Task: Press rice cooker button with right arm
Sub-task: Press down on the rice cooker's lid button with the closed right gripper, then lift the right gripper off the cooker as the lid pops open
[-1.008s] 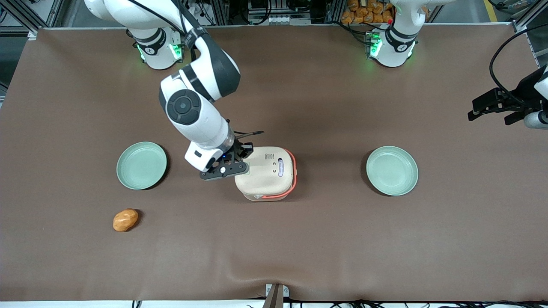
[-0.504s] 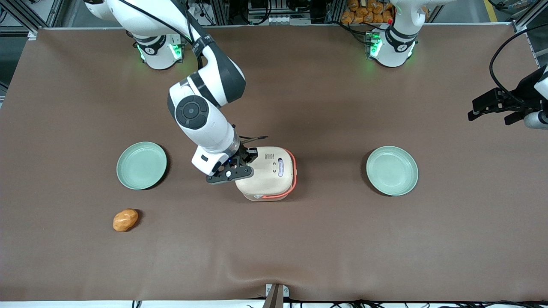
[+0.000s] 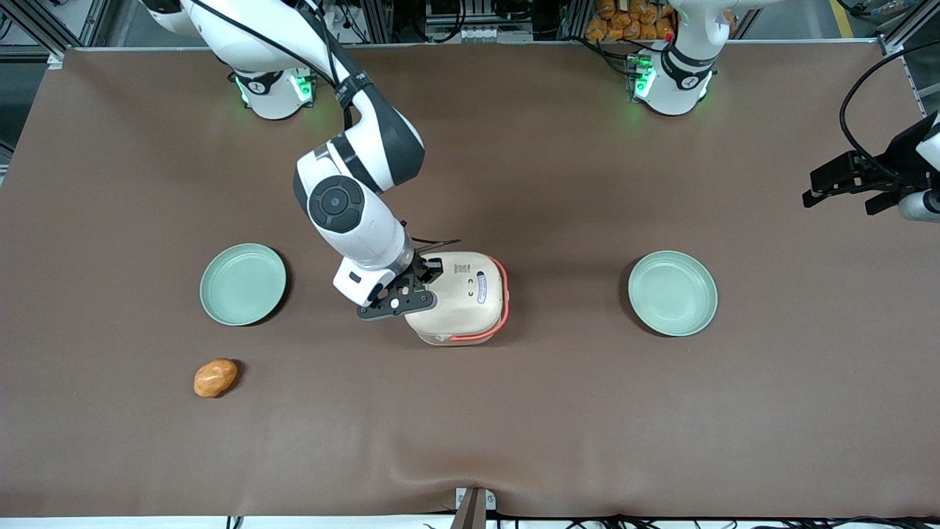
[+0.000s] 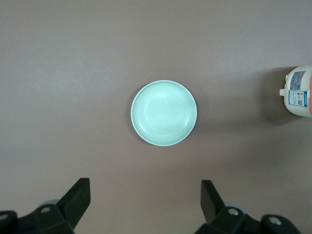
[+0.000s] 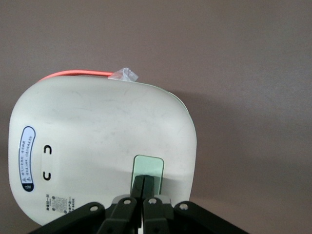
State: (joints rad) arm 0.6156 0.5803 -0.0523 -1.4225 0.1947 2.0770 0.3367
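The cream-white rice cooker (image 3: 463, 294) with an orange-red hoop handle stands mid-table between two plates. It also shows in the right wrist view (image 5: 97, 141) and in the left wrist view (image 4: 298, 92). Its pale green button (image 5: 148, 166) sits on the lid near the edge. The right arm (image 3: 345, 198) reaches down over the cooker's working-arm side. My gripper (image 5: 144, 179) (image 3: 424, 270) is shut, fingers pressed together, with the tips right over the button. In the front view the button is hidden under the gripper.
A pale green plate (image 3: 243, 284) lies toward the working arm's end, another (image 3: 673, 293) toward the parked arm's end, also in the left wrist view (image 4: 164, 113). An orange-brown potato-like object (image 3: 215, 378) lies nearer the front camera than the first plate.
The right arm has moved down toward the cooker, bringing the shut gripper closer to the lid's edge. The cooker has not moved.
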